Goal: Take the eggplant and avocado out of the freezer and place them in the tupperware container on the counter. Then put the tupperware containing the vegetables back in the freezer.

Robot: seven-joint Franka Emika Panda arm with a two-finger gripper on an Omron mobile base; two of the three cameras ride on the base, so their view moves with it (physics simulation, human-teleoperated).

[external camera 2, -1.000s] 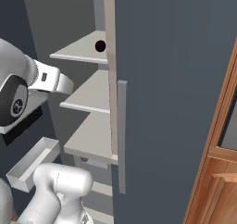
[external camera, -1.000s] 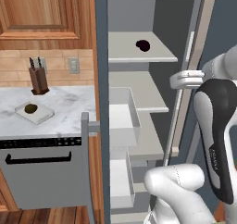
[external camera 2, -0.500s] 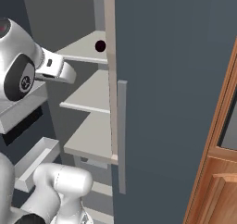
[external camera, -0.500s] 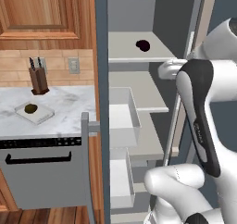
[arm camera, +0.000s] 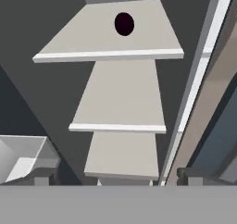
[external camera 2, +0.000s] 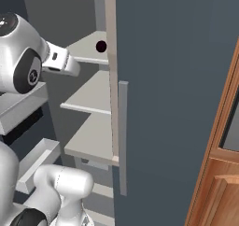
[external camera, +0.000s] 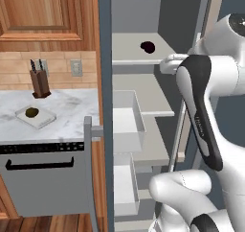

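Observation:
The dark purple eggplant (external camera: 148,46) (external camera 2: 101,46) (arm camera: 124,24) lies on the upper shelf (arm camera: 115,47) of the open freezer (external camera: 106,106). On the counter (external camera: 72,106) to the left, the olive-brown avocado (external camera: 32,112) rests in the pale tupperware container (external camera: 40,121). My gripper (external camera: 166,65) (external camera 2: 74,70) (arm camera: 115,179) hovers in front of the freezer at about the height of the upper shelf's edge, short of the eggplant. It is open, and its fingertips (arm camera: 44,177) stand wide apart with nothing between them.
A brown knife block (external camera: 39,80) stands at the back of the counter. Pale bins (external camera: 128,125) are fixed inside the open door on the freezer's left side. The open freezer door (external camera 2: 172,80) stands on the left. A grey dishwasher front (external camera: 43,188) sits below the counter.
The arm has lifted and swung the hand up and inward, from the level of the middle shelf to the edge of the upper shelf. The eggplant and avocado have not moved.

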